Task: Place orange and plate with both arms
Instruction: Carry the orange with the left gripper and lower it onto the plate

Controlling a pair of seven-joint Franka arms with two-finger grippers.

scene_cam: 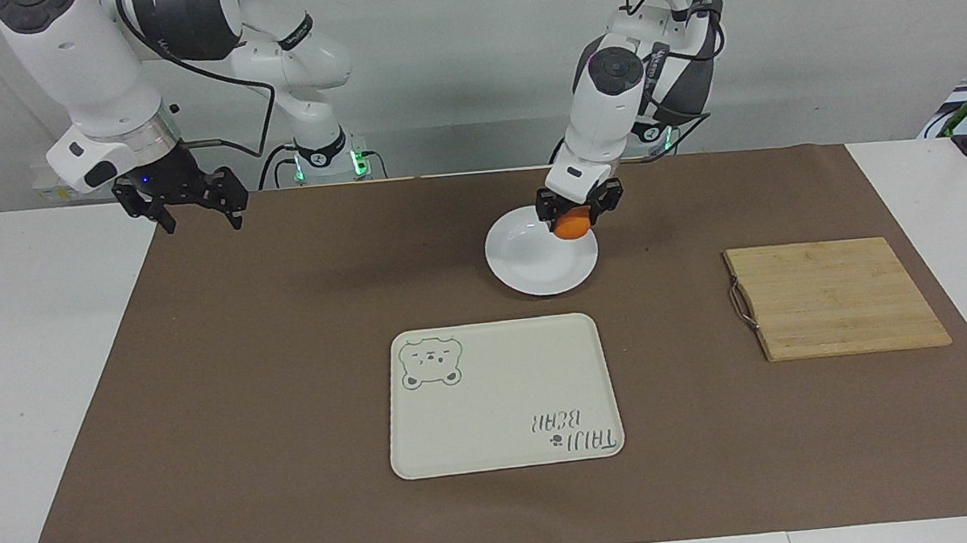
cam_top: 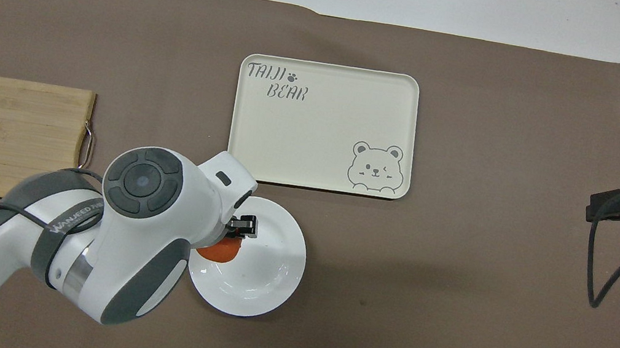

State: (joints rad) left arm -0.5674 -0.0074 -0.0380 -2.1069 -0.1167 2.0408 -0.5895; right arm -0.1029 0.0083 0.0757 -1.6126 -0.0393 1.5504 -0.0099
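Facing view: the left end effector (scene_cam: 572, 211), clamped on the orange (scene_cam: 571, 225), hangs over the plate (scene_cam: 536, 271), at its rim nearer the robots. The right end effector (scene_cam: 192, 202), fingers apart, waits over the counter's right-arm end. The overhead view hides the grip under the arm; there the orange (cam_top: 217, 251) sits over the plate's left part.

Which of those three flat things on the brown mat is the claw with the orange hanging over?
The round white plate. The left end effector holds the orange above it; the bear tray and wooden board have nothing over them.
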